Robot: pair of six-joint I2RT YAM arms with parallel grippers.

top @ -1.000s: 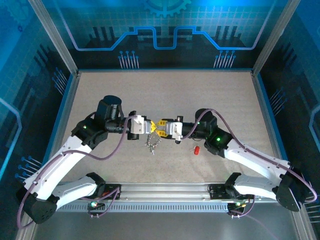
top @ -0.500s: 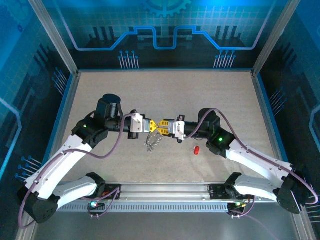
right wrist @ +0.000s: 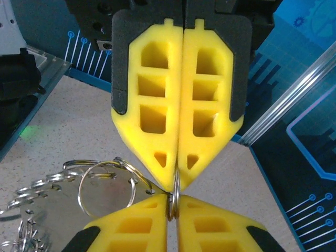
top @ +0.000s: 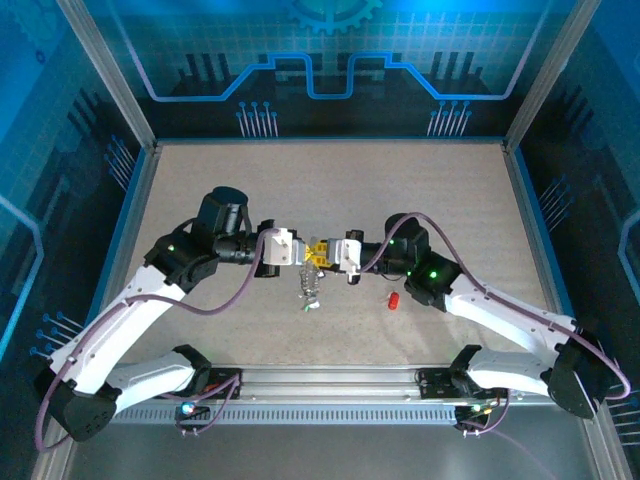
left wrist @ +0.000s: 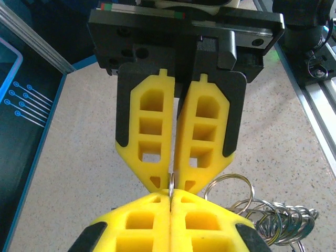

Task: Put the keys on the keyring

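From above, the two arms meet over the middle of the bench (top: 400,190). The left hand (top: 310,252) and right hand (top: 323,254) point at each other, yellow tips touching. A bunch of silvery loops (top: 309,290) hangs under the joint, with something green at its lower end; too small to tell more. A small red cylinder (top: 393,299) lies alone on the bench, to the right of the bunch and just in front of the right arm.

In the left wrist view, the left hand (left wrist: 170,202) is pressed together at the bottom edge, and the keyring (left wrist: 170,185) stands edge-on out of its tips. The right hand (left wrist: 171,178) comes down from above, its fingers a little apart higher up but closing to a pinch on the same thin band. The loops (left wrist: 231,189) trail off to the lower right above the bench.

In the right wrist view, the right hand (right wrist: 170,202) pinches the keyring (right wrist: 175,194) between its tips. The left hand (right wrist: 176,176) above is pressed flat together, its point on the band. The loops (right wrist: 105,184) hang off to the left.
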